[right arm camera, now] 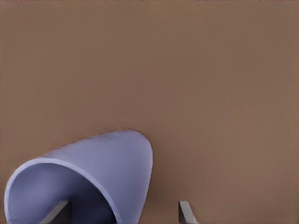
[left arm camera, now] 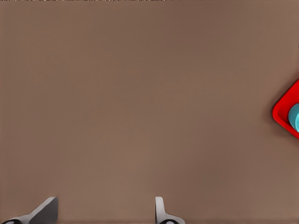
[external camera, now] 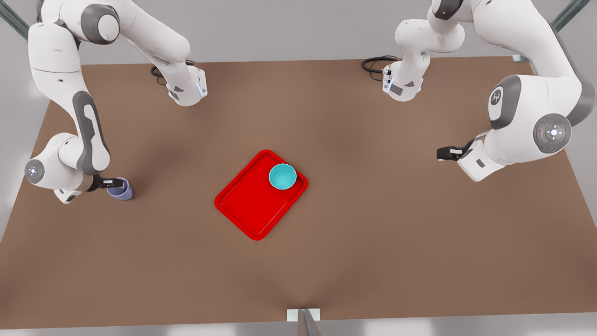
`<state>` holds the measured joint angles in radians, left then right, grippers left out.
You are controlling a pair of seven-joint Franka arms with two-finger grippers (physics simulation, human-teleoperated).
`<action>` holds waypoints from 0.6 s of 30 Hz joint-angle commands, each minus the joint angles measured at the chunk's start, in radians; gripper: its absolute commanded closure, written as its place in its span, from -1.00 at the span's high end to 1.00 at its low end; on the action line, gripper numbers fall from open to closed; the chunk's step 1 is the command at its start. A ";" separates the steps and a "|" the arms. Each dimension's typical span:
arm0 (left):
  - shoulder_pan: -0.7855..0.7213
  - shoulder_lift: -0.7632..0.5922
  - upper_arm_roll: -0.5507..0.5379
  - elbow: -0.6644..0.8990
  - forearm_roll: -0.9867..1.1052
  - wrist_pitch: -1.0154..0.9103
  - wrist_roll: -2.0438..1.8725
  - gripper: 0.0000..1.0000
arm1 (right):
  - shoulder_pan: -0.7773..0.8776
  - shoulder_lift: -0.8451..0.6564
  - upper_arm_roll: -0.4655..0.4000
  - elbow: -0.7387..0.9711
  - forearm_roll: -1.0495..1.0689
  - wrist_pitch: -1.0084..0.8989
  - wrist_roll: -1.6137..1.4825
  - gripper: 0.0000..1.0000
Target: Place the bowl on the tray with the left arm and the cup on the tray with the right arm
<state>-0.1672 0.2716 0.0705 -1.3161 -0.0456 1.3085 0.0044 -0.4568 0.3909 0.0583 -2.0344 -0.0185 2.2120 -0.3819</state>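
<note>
- Front view: there is one tray (external camera: pixel 254 205), one bowl (external camera: pixel 282 177), one cup (external camera: pixel 120 189) and two arms on one brown table (external camera: pixel 373 233).
- The bowl stands inside the tray, in the corner toward the front view's right and far side, well apart from both claws.
- The right gripper (external camera: pixel 111 183) is at the front view's left, low at the cup; one finger goes over the cup's rim. The cup stands on the table, well apart from the tray.
- The left gripper (external camera: pixel 443 153) is at the front view's right, above bare table and holding nothing. From here its fingers look almost as one dark block.
- Left wrist view: two fingertips (left arm camera: pixel 160 210) stand apart with only table between them. Far from them, one tray corner (left arm camera: pixel 282 109) and a slice of the bowl (left arm camera: pixel 295 117) are cut off by the edge.
- Right wrist view: the cup (right arm camera: pixel 107 172) is at the claw, partly cut off. One finger (right arm camera: pixel 58 212) is inside the cup, the other outside, so the wall is between them; I cannot tell if they press it.
</note>
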 commanded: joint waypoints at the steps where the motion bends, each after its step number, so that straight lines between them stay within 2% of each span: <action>1: 0.000 0.000 0.000 0.000 0.001 0.000 0.000 1.00 | 0.000 0.000 0.000 0.000 0.000 0.000 0.000 0.08; 2: 0.000 0.000 0.000 0.000 0.001 0.000 0.000 1.00 | 0.000 0.000 0.000 0.000 0.000 0.000 0.000 -0.07; 4: 0.000 0.001 0.000 0.000 0.001 0.000 0.000 1.00 | -0.002 0.000 0.000 -0.001 0.000 0.000 -0.006 -0.52; 5: 0.000 0.001 0.000 -0.002 0.000 0.000 0.000 1.00 | -0.003 0.000 0.000 -0.001 0.000 0.000 -0.008 -0.57; 18: 0.000 0.003 0.000 0.001 0.001 0.002 0.002 1.00 | -0.002 0.005 -0.012 0.000 0.006 0.021 -0.041 -0.57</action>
<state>-0.1672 0.2734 0.0705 -1.3161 -0.0447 1.3100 0.0061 -0.4575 0.3943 0.0461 -2.0340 -0.0074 2.2330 -0.4264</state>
